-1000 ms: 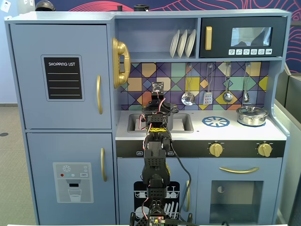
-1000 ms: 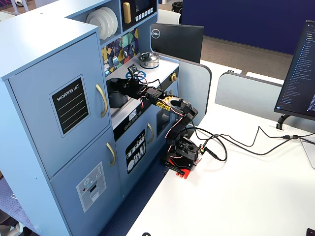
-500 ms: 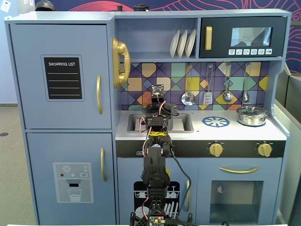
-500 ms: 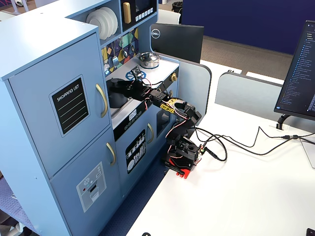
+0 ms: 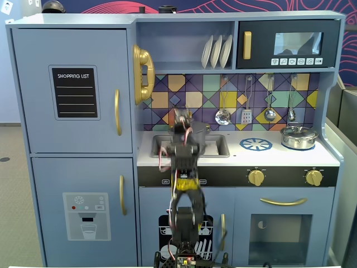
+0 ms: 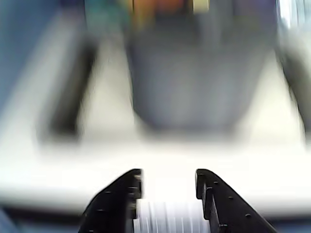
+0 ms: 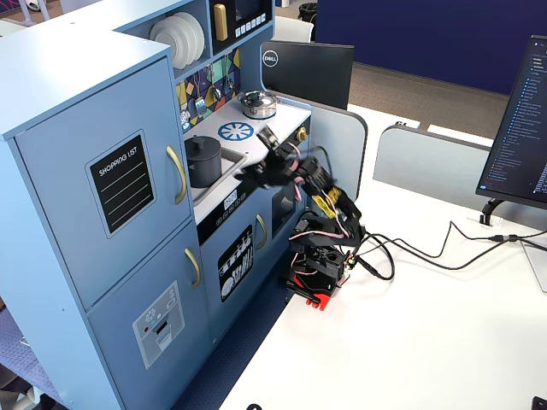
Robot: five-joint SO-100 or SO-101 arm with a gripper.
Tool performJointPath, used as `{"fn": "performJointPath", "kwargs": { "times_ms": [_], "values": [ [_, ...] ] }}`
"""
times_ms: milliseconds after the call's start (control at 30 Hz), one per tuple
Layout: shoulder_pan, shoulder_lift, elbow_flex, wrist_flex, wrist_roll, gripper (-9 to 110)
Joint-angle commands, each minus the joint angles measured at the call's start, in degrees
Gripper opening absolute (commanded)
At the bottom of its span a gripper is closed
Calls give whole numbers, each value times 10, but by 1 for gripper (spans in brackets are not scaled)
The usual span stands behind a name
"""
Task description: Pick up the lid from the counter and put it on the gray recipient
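The gray recipient is a dark-gray pot standing in the sink, and it shows as a blurred gray shape ahead in the wrist view. The lid lies flat on top of it, knob up. My gripper hangs above the counter's front edge, right of the pot in this fixed view and apart from it. Both black fingers show in the wrist view, where the gripper is open with nothing between them. In the front fixed view my blurred arm hides the pot.
A shiny silver lidded pot sits at the counter's far end beside the blue-white burner print. The sink surrounds the gray pot. Utensils hang on the backsplash. Cables trail across the white table.
My gripper has drawn back from the top of the gray pot toward the counter's front edge. The lid stays on the pot. The arm is blurred by motion.
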State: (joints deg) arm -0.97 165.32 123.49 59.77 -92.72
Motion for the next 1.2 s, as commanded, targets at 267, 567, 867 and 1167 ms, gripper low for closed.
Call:
{"fn": "performJointPath", "kwargs": {
  "times_ms": [267,567,867,1167],
  "values": [
    [4,167,430,9,52,0],
    [-12,167,484,231,93,0],
    [13,168,484,279,47,4],
    [13,168,484,279,47,5]
  ]
}}
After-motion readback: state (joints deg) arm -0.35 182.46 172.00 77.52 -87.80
